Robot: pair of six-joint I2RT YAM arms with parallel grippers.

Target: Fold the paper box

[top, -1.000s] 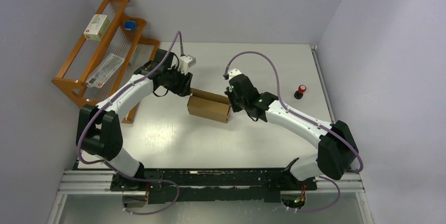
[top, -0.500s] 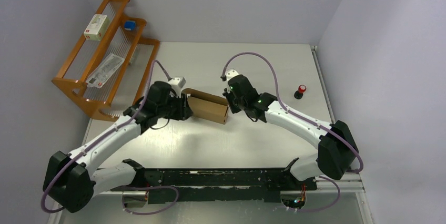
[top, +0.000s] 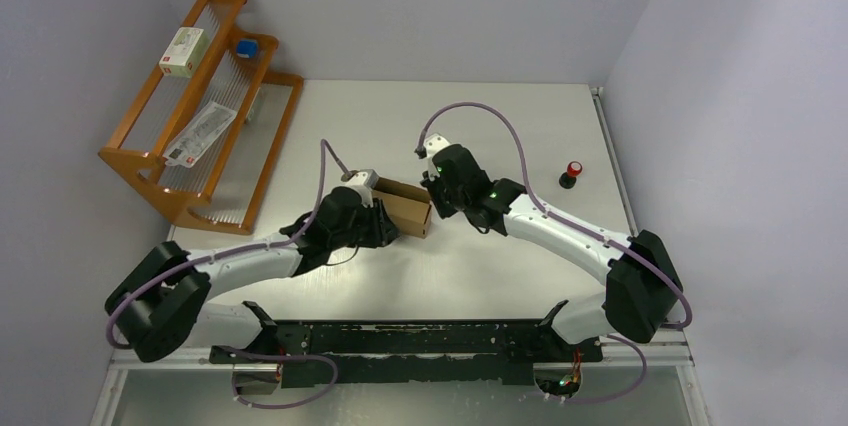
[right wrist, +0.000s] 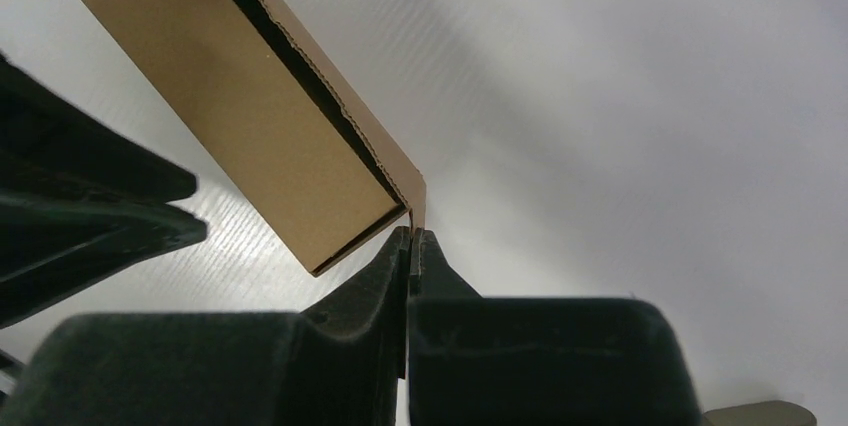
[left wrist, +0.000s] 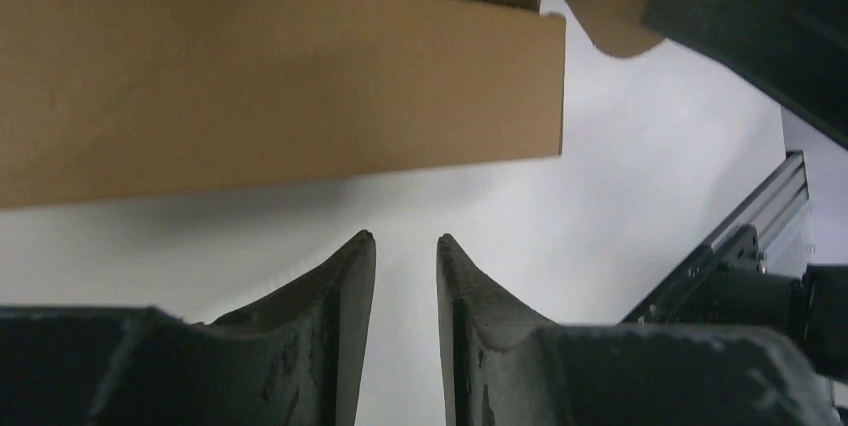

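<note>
paper box [top: 408,208]: lying near the middle of the table [top: 480,266], between the two grippers; brown cardboard, long side facing the arms' bases
box top: standing open (dark slit showing in the right wrist view [right wrist: 300,76])
left gripper [top: 386,226]: reaching in low at the box's near-left side; fingers [left wrist: 345,286] standing a narrow gap apart, gripping nothing, only bare table showing between them; box wall [left wrist: 250,76] facing them just ahead, not touching
right gripper [top: 433,198]: sitting at the box's right end; fingertips pressing together [right wrist: 412,236] and pinching the thin corner of the box's flap
wooden rack [top: 130,158]: standing at the far left against the wall, carrying a small white box [top: 185,51]
red button [top: 572,174]: sitting on the table well right of the box
</note>
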